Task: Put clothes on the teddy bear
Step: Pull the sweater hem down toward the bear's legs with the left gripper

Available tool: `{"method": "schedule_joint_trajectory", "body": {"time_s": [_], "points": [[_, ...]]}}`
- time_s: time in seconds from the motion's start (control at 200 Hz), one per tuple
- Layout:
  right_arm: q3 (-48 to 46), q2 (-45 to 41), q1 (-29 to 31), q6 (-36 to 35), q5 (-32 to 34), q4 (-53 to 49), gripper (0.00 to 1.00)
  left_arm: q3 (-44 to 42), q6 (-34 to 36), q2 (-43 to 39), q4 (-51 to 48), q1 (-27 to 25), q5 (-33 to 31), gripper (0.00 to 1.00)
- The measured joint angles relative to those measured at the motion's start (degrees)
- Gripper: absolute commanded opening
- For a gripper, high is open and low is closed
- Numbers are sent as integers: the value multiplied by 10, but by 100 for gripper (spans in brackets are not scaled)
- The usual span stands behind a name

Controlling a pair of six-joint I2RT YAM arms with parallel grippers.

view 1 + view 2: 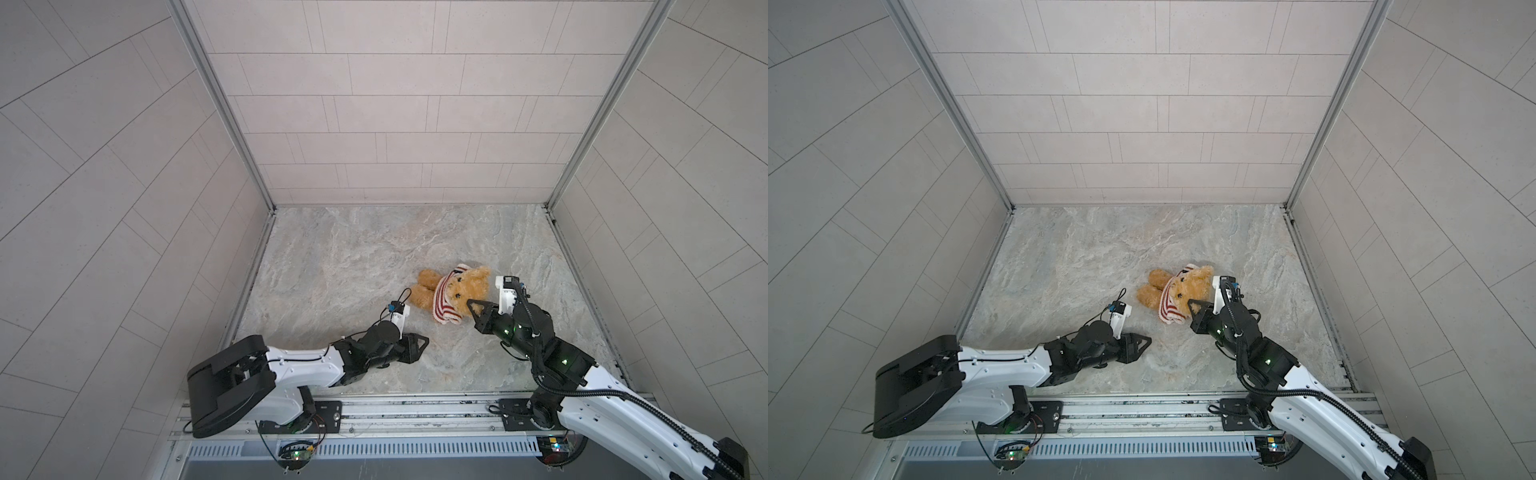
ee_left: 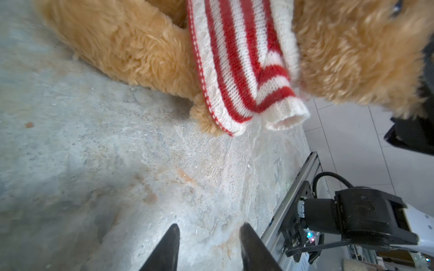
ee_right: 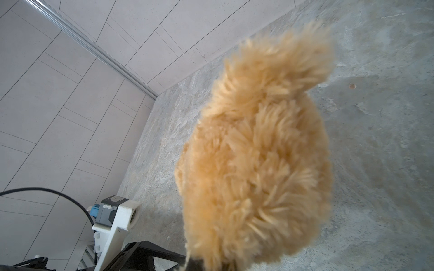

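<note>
While the right tool (image 1: 473,306) pinches head fur of the teddy bear (image 1: 467,286), which lies near the bench (image 1: 332,270) centre, the left tool (image 1: 424,343) stands half-wide and empty at 7 o'clock of the striped sweater (image 1: 444,301); it should grip the hem (image 2: 204,93) and pull gently toward 9 o'clock.

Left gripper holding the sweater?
No, the left gripper stands open and empty in its wrist view, apart from the sweater.
</note>
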Motion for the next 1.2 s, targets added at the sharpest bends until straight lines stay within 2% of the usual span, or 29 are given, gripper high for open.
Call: {"method": "schedule_joint_trajectory", "body": {"time_s": [0.105,0.335,0.606,0.821,0.921,1.026,1.096,1.196], "points": [[0,0,0,0,0,1,0,9,-23,39,45,34,3,41],[0,-7,0,0,0,0,0,75,-39,122,82,89,31,41],[0,-10,0,0,1,-1,0,139,-39,175,99,103,69,38],[0,-10,0,0,2,-4,0,145,-42,206,109,103,83,36],[0,-10,0,0,3,-5,0,145,-45,208,112,103,83,30],[0,-10,0,0,4,-5,0,145,-52,209,116,103,84,12],[0,-11,0,0,5,-7,0,144,-52,209,121,103,85,3],[0,-16,0,-2,9,-15,0,144,-53,209,127,103,86,0]]}}
